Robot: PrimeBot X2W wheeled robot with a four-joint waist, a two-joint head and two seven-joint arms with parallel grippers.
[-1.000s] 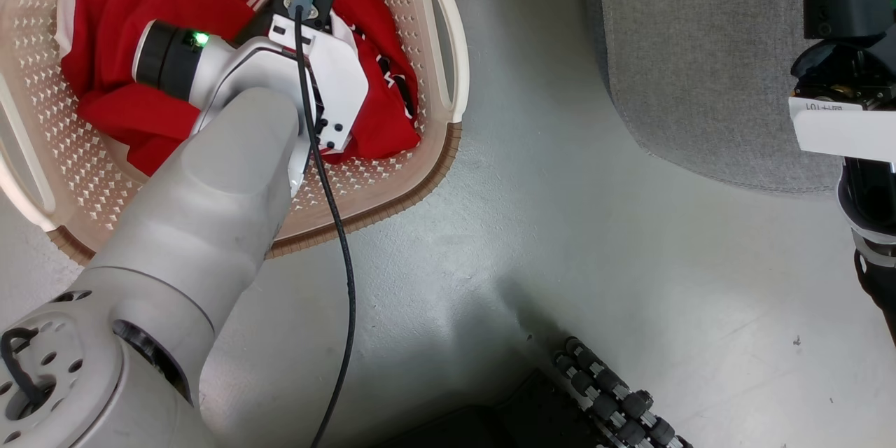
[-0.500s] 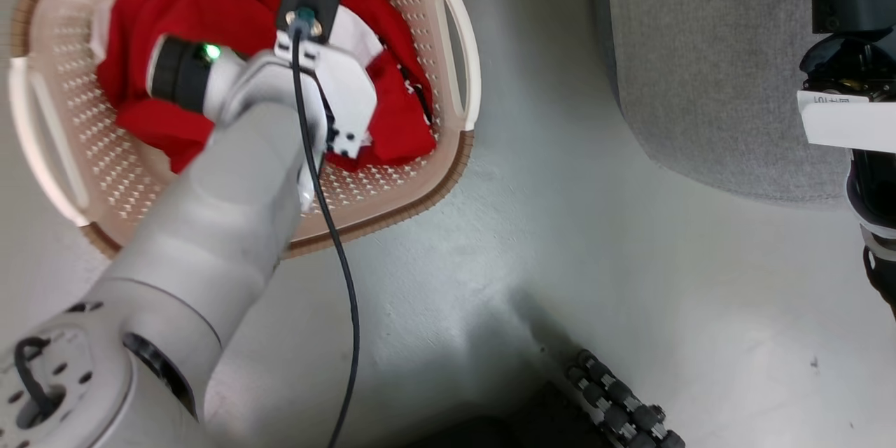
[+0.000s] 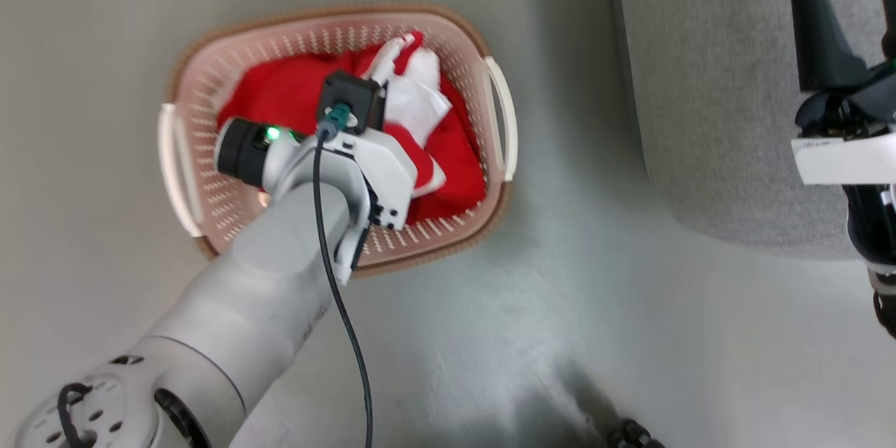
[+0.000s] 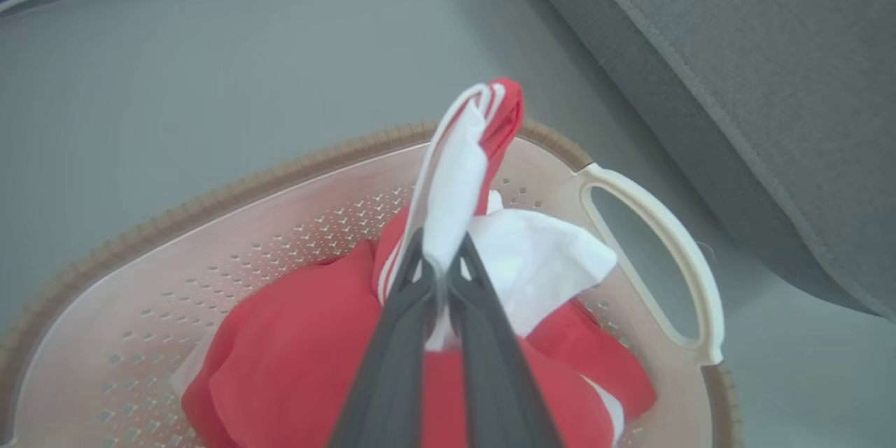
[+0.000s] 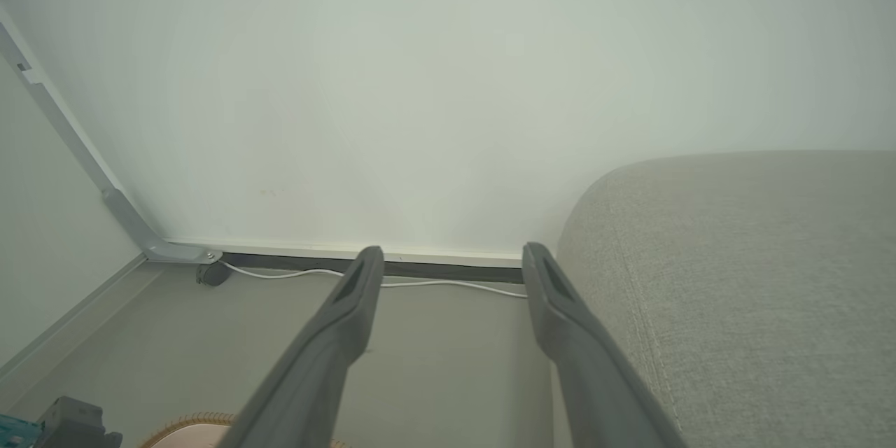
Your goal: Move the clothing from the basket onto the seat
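On the left, the basket (image 3: 210,182) sits on the floor (image 3: 490,336) with the clothing (image 3: 280,91) heaped inside it, red with white panels. The left pincer (image 4: 439,262) reaches down into it. Its two dark fingers are pressed together on a fold of white and red cloth that stands in a peak above the heap, while the bulk of the fabric lies in the basket. I judge this to be the pick-up step: the grip is made and nothing is on the seat yet. To the right, across a strip of bare floor, the seat (image 3: 707,84) lies near the basket. Furthest right, the right pincer (image 5: 453,252) hangs beside the seat's rounded edge, fingers wide apart with nothing between them. The next move calls for raising the cloth clear of the basket's rim and handle, then carrying it rightward over the seat; the trailing bulk could snag or tug the basket
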